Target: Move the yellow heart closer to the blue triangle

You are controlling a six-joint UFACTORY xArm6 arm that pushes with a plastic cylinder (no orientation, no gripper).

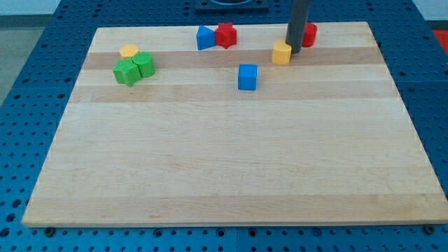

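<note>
The yellow heart (281, 52) lies near the view's top, right of centre. My tip (294, 50) stands right against the heart's right side. The blue triangle (205, 38) lies further to the view's left near the top edge, touching a red star (225, 35) on its right. The heart is about a hundred pixels right of the triangle.
A blue cube (247, 77) sits below and between the triangle and the heart. A red block (309, 33) is partly hidden behind the rod. At the view's left, a second yellow block (129, 51) touches two green blocks (127, 72) (145, 64). The wooden board (231, 175) rests on a blue perforated table.
</note>
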